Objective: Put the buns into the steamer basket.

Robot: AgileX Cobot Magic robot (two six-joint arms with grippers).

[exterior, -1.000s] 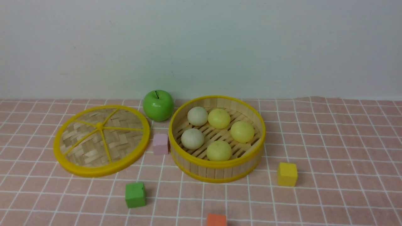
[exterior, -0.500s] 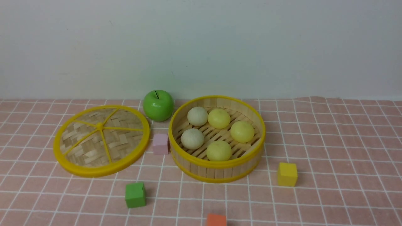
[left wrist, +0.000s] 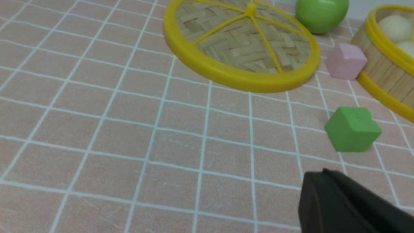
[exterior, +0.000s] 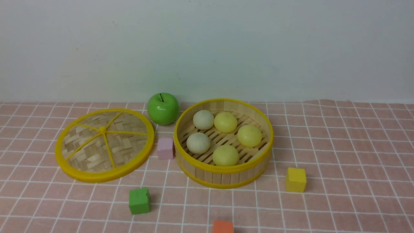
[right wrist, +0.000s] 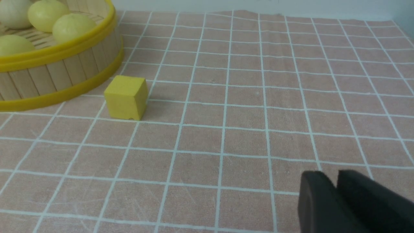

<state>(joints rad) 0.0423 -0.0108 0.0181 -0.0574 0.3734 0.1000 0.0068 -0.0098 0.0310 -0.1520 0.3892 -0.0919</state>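
Note:
The steamer basket (exterior: 223, 173) stands at the table's middle with several buns on its slatted floor: two off-white buns (exterior: 203, 119) (exterior: 198, 143) and three pale yellow ones (exterior: 225, 122) (exterior: 249, 135) (exterior: 225, 155). Neither arm shows in the front view. In the left wrist view my left gripper (left wrist: 323, 173) is shut and empty, low over the cloth, short of the green cube (left wrist: 352, 129) and well apart from the basket (left wrist: 385, 69). In the right wrist view my right gripper (right wrist: 334, 178) has its fingertips a little parted with nothing between them, far from the basket (right wrist: 64, 74).
The flat woven lid (exterior: 104, 144) lies left of the basket, with a green apple (exterior: 163, 108) behind and a pink cube (exterior: 165, 148) touching the basket's wall. A yellow cube (exterior: 295, 179) sits at the right front, an orange cube (exterior: 223, 227) at the near edge.

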